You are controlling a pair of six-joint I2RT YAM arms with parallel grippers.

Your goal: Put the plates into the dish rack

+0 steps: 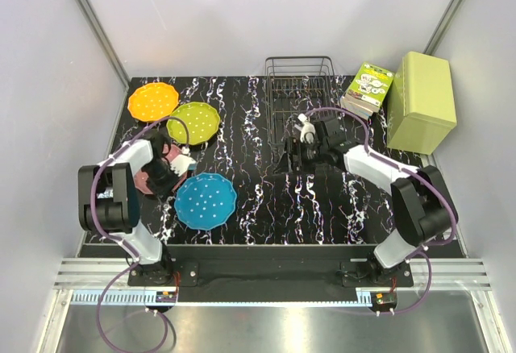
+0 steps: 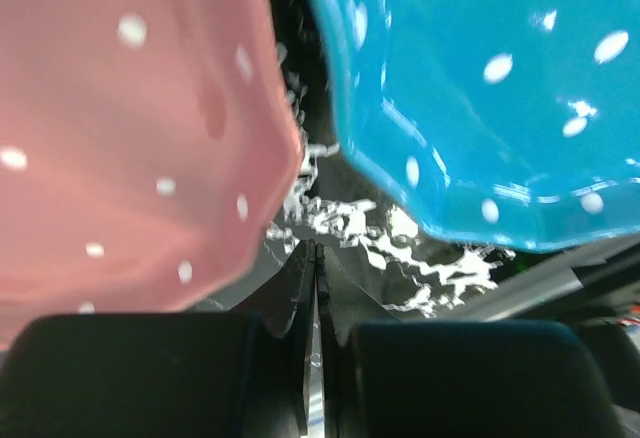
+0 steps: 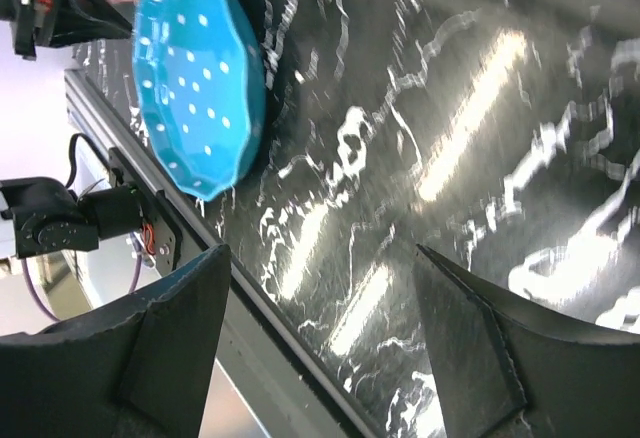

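All four plates lie flat on the left side of the table (image 1: 258, 200), and the rack (image 1: 300, 79) at the far middle holds none of them, so nothing is loaded yet. The left gripper (image 2: 315, 250) sits low in the gap between the pink plate (image 2: 120, 128) and the blue plate (image 2: 480, 88), jaws pressed together with nothing between them. Closed thin like that, it looks set to work a finger under a rim. Pink lies partly under the arm and seems the likelier pick, though I can't tell which it is after. The orange plate (image 1: 153, 101) and yellow-green plate (image 1: 193, 122) sit farther back, close together. The right gripper (image 3: 318, 258) hovers by the rack's near end, jaws wide and empty, turned toward the blue plate — placed, I'd judge, to take a hand-over on the rack side. Flat plates on a glossy top give little to pinch; a rim probably has to be tipped up first, or it slides away.
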